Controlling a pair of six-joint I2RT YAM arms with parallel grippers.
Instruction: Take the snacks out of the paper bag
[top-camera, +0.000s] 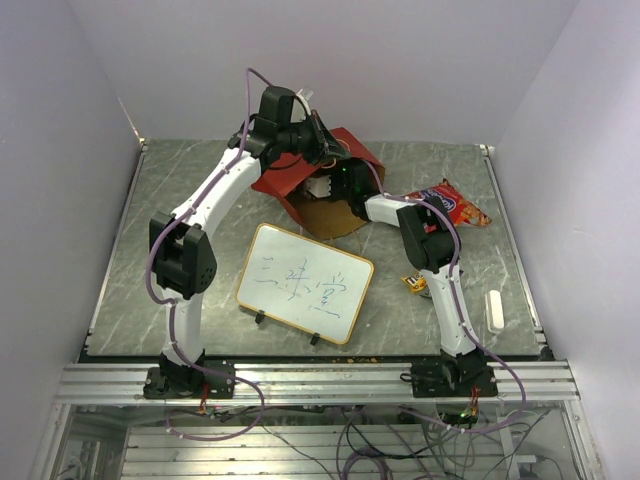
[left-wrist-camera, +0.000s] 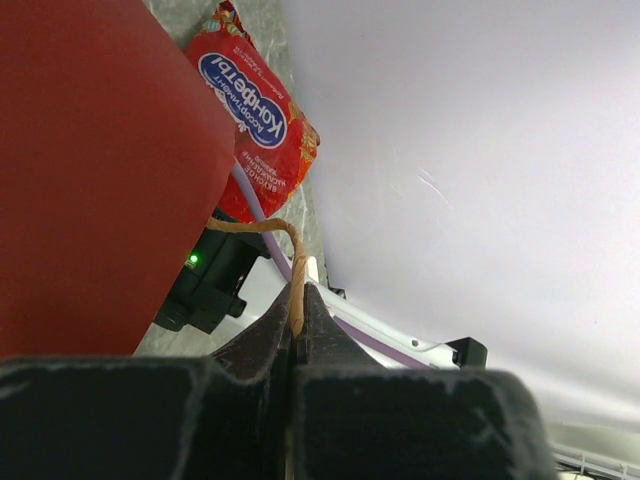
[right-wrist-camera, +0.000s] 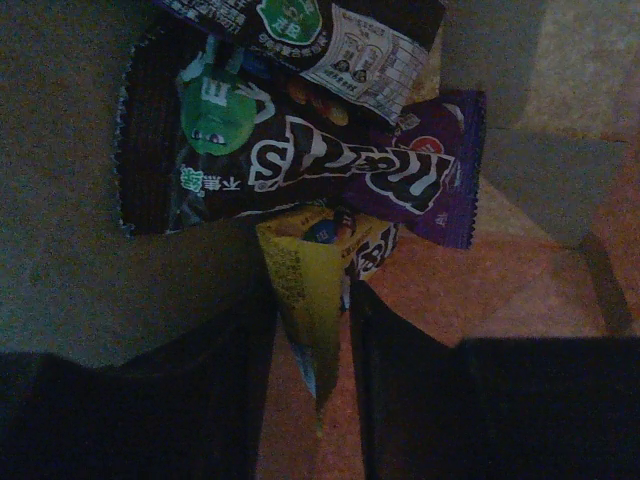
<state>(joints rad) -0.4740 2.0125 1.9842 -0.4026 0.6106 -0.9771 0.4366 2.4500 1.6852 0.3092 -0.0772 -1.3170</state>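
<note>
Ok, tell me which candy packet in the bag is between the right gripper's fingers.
The yellow packet: it sits inside the right gripper, one finger on each side, while the brown packet and purple packet lie beyond the fingertips.

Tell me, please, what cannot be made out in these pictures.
Right gripper: hidden inside the paper bag in the top view.
Its grip on the yellow packet: right wrist view can't show if it is tight.
Top packet: cut off by that view's edge.
Small packet: top view, too small to read.
</note>
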